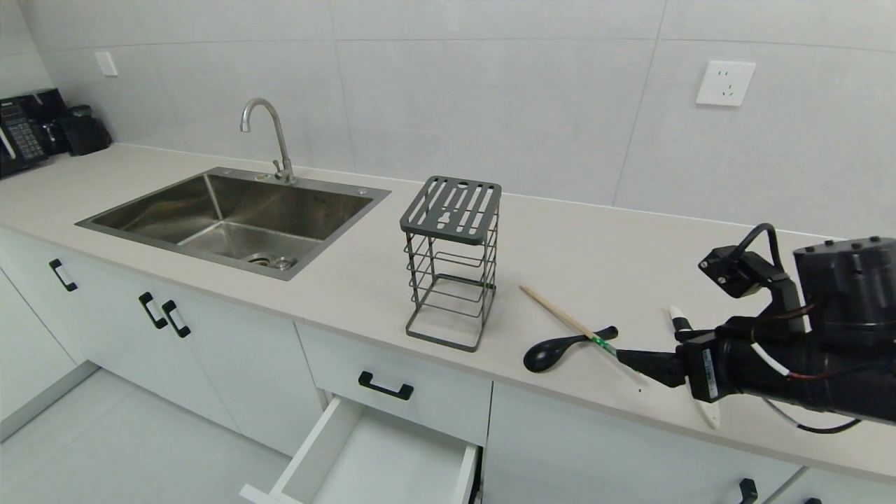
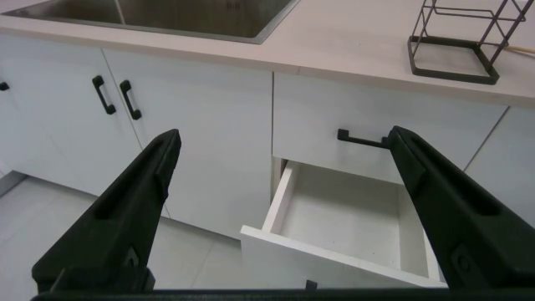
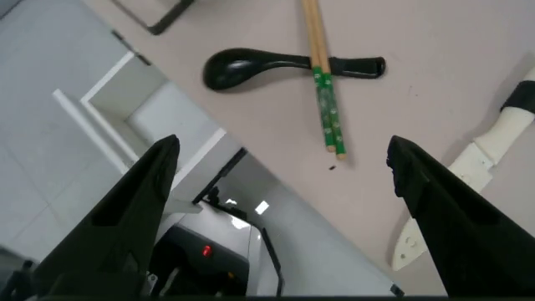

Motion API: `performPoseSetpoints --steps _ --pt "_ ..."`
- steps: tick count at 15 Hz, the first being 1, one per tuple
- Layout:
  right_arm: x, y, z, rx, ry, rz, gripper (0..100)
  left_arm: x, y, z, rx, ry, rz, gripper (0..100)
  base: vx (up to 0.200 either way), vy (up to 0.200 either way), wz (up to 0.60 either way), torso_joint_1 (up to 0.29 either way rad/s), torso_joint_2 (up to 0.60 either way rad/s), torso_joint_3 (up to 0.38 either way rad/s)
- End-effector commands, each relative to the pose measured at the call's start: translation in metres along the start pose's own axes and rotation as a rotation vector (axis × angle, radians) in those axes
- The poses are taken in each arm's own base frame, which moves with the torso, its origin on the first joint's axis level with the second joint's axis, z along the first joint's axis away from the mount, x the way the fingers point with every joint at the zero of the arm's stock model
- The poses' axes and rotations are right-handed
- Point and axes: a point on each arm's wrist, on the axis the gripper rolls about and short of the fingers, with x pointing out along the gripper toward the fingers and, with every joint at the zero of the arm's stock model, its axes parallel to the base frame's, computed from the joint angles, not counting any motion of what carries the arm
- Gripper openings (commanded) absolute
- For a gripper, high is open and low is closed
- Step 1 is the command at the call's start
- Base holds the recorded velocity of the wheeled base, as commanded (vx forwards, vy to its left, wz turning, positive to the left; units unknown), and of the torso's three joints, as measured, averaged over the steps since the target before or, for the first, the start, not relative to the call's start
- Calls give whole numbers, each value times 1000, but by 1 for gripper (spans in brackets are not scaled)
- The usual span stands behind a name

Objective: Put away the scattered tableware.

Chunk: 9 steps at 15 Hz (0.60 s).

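Right gripper (image 3: 282,152), spread wide, hangs over the chopsticks (image 3: 324,100) lying across the black spoon (image 3: 251,65), likely to lift them first; left gripper (image 2: 286,138) gapes above the open drawer (image 2: 351,221).

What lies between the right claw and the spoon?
The chopsticks, green ends crossing the spoon handle toward the claw; otherwise bare counter, per the right wrist view.

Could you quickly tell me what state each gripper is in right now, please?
Left gripper: open, holding nothing.
Right gripper: open, holding nothing, near the chopsticks.
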Motion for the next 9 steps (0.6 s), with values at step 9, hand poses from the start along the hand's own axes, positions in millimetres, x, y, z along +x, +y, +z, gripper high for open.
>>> performPoseSetpoints --steps 9 --pt "76 -20 -28 -8 146 -40 100 0 0 0 0 1 0 100 0 0 0 0 0 0"
